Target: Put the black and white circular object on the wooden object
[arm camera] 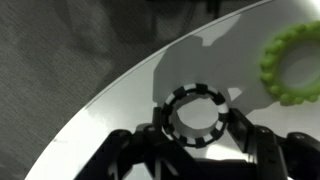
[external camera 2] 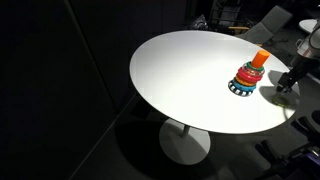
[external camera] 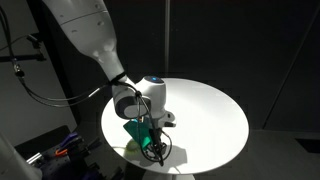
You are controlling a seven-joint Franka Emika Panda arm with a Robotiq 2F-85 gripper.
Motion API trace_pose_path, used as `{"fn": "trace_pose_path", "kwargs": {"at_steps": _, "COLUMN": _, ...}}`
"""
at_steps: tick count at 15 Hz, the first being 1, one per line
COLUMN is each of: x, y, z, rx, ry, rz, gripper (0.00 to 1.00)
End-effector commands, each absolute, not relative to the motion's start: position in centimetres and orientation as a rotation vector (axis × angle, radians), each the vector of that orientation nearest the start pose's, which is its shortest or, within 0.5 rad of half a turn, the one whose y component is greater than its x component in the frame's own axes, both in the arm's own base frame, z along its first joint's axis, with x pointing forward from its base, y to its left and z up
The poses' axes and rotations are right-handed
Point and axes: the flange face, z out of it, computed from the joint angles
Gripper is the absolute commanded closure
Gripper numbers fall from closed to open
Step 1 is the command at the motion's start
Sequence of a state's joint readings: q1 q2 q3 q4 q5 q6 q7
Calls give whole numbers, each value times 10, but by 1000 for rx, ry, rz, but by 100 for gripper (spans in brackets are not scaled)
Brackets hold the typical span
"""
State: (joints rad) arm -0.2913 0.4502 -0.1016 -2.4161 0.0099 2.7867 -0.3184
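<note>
Gripper: black two-finger Robotiq gripper (arm camera: 197, 127), low over the round white table (arm camera: 120, 115) near its rim. In the wrist view its fingers (arm camera: 243, 130) reach in from the bottom edge.
Gripper state: the jaws stand mostly open, one on each side of the black and white circular object (arm camera: 178, 100) and close against its outer edge. Whether they actually press on it cannot be told.
Table: a round white top on a single pedestal, in both exterior views (external camera: 210, 110) (external camera 2: 180, 70), with dark surroundings around it.
Arm: a white Franka arm (external camera: 90, 35) slopes down from above the table to its near rim, where the gripper (external camera: 153, 143) sits just over the surface.
Floor: grey textured carpet (arm camera: 50, 60) shows beyond the table rim in the wrist view.
Wooden object: a small upright stacking post (external camera 2: 248, 77) with an orange top, a red middle and a wider black and white toothed base. It stands on the table near the rim, just beside the gripper (external camera 2: 286, 84) and apart from it.
Yellow-green ring: a knobbly open ring (arm camera: 272, 62) lies flat on the table, near the black and white ring but not touching it, and is cut off by the frame edge.
Black and white circular object: a thin open ring with alternating black and white segments. It sits on the table near the rim, between the fingertips, with the white tabletop showing through its hole.
</note>
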Motion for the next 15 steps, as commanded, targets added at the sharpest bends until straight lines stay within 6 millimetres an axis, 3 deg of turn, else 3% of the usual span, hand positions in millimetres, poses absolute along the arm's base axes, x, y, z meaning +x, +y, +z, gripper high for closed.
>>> {"fn": "trace_pose_path", "kwargs": {"at_steps": 1, "x": 448, "y": -187, "z": 142, "rx": -3142, "ry": 169, "rz": 118, "gripper": 58}}
{"fn": "trace_pose_path", "kwargs": {"at_steps": 6, "x": 467, "y": -174, "z": 176, "rx": -3138, "ry": 183, "rz": 102, "gripper": 58}}
{"fn": "trace_pose_path", "kwargs": {"at_steps": 15, "x": 500, "y": -131, "z": 259, "rx": -3100, "ry": 142, "rz": 9, "gripper": 58}}
